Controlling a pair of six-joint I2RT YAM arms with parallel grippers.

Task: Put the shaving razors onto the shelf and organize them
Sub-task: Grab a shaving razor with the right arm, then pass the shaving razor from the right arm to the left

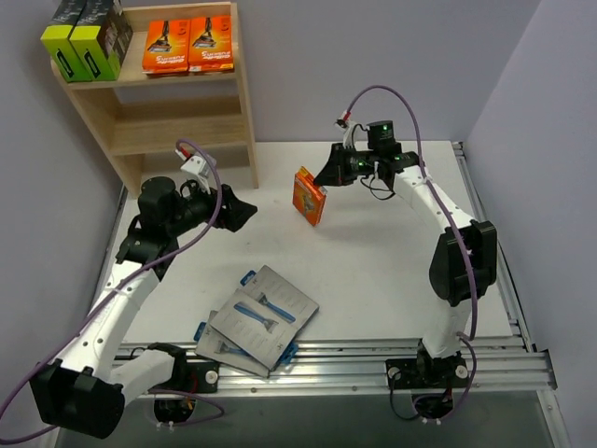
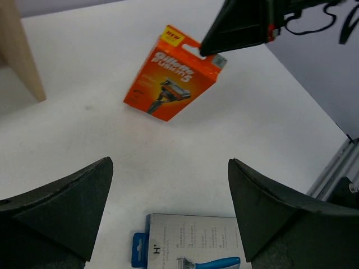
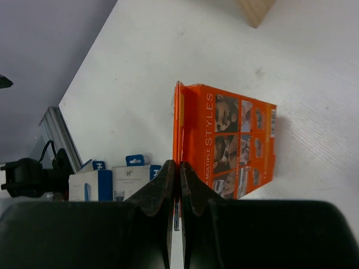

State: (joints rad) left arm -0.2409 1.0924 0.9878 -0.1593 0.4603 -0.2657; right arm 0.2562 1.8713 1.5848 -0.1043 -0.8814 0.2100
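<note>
White counter (image 1: 392,243) under both arms. At its far-left corner, two-tier wooden shelf (image 1: 241,112). On the top tier: two black boxes (image 1: 89,37) with lime-green sides at left, two flat orange packs (image 1: 187,45) side by side at right.

Near the counter's front edge, between the arm bases: three grey cards (image 1: 266,313) showing a blue razor, lying flat and overlapping.

Near counter centre: third orange pack (image 1: 309,196), tilted.

Right claw (image 1: 328,173) pinched fully together on the top edge of this pack; contact between the pack's lower edge and the counter not discernible.

Left claw (image 1: 244,213) spread wide, gripping nothing, above the counter, pointed toward the tilted pack and well apart from it.
</note>
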